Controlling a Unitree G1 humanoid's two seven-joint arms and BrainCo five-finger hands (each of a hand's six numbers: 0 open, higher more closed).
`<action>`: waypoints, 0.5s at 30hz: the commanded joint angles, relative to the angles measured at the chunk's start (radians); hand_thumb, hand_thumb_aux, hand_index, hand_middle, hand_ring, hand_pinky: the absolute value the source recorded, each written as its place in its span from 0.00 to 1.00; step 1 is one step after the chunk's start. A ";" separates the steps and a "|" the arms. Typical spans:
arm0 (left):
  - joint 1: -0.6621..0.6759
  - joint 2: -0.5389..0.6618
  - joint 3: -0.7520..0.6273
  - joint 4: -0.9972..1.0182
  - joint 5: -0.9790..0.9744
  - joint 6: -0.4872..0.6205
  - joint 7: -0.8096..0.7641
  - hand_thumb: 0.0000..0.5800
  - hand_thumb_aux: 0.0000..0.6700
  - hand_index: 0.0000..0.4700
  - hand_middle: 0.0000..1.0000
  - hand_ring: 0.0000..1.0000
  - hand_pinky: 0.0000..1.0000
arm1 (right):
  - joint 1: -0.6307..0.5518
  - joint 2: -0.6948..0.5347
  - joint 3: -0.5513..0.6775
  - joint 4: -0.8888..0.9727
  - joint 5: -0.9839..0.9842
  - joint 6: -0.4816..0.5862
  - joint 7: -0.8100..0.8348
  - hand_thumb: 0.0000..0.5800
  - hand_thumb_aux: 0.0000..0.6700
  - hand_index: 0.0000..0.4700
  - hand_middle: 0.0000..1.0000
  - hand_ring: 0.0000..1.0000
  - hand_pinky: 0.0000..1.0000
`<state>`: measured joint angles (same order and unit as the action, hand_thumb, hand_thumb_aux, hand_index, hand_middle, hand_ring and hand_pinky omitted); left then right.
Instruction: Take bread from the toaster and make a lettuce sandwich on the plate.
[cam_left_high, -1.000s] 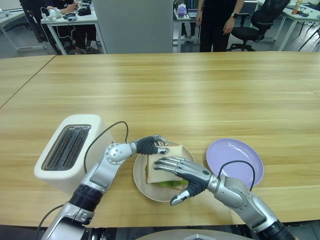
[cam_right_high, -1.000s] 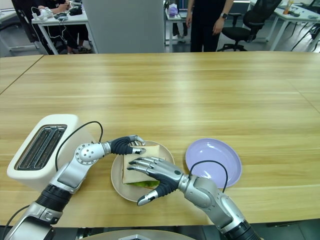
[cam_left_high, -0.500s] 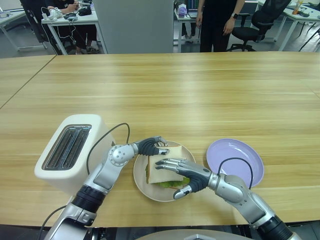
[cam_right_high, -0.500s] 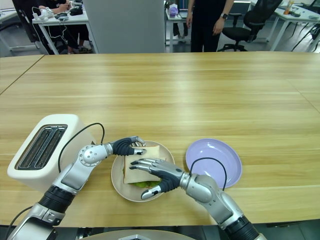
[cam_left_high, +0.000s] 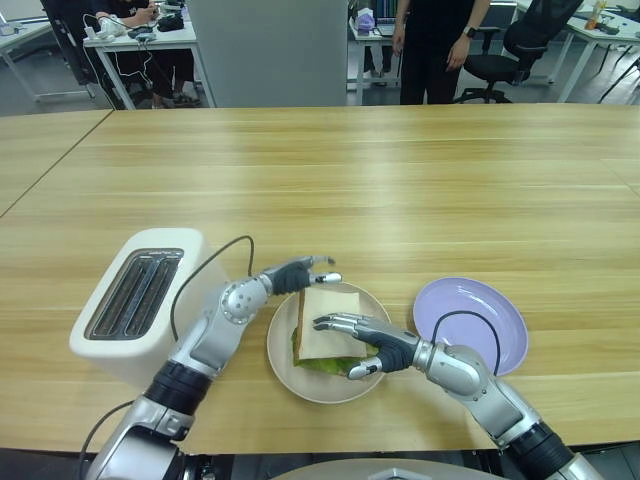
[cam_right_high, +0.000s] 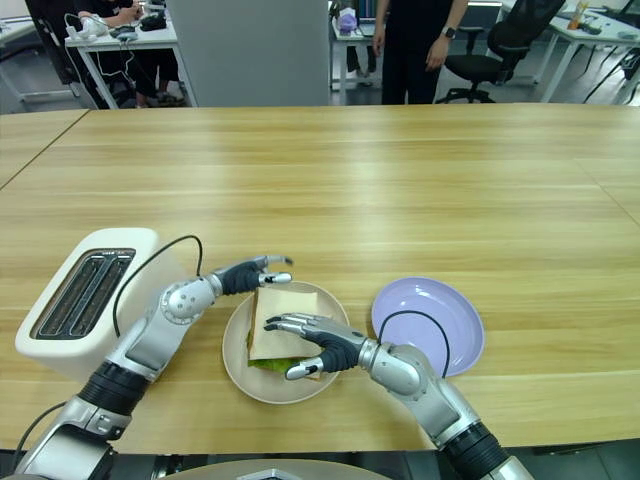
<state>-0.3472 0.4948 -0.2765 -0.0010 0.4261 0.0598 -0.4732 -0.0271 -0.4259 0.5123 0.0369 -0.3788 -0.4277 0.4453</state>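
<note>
Fingers of the right hand lie spread and nearly straight on the sandwich, which sits on the beige plate; its thumb is by the lettuce. The left hand hovers over that plate's far-left rim (palm down, fingers loosely extended, holding nothing).

From the right eye: toaster left of the plate, purple plate just right, wooden table all round, office desk beyond.

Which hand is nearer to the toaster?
Left. The left hand is just right of the toaster, by the far corner of the sandwich; the right hand lies farther right, over the sandwich's near side.
</note>
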 joint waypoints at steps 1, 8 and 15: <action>-0.041 0.015 0.040 -0.056 0.047 0.024 0.048 0.00 0.00 0.00 1.00 1.00 1.00 | 0.024 -0.018 0.024 0.060 -0.024 0.050 0.048 0.00 0.00 0.00 0.00 0.00 0.00; -0.105 0.032 0.064 -0.085 0.190 0.047 0.175 0.00 0.00 0.00 1.00 1.00 1.00 | 0.028 -0.020 0.021 0.059 -0.021 0.051 0.048 0.00 0.00 0.00 0.00 0.00 0.00; -0.144 -0.018 0.138 -0.150 0.259 0.085 0.355 0.00 0.00 0.00 0.83 0.83 0.83 | 0.022 -0.010 0.017 0.082 -0.028 0.045 0.027 0.00 0.00 0.00 0.00 0.00 0.00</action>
<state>-0.4946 0.4988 -0.1554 -0.1265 0.6814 0.1305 -0.1495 -0.0293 -0.4240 0.5126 0.0375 -0.3779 -0.4248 0.4499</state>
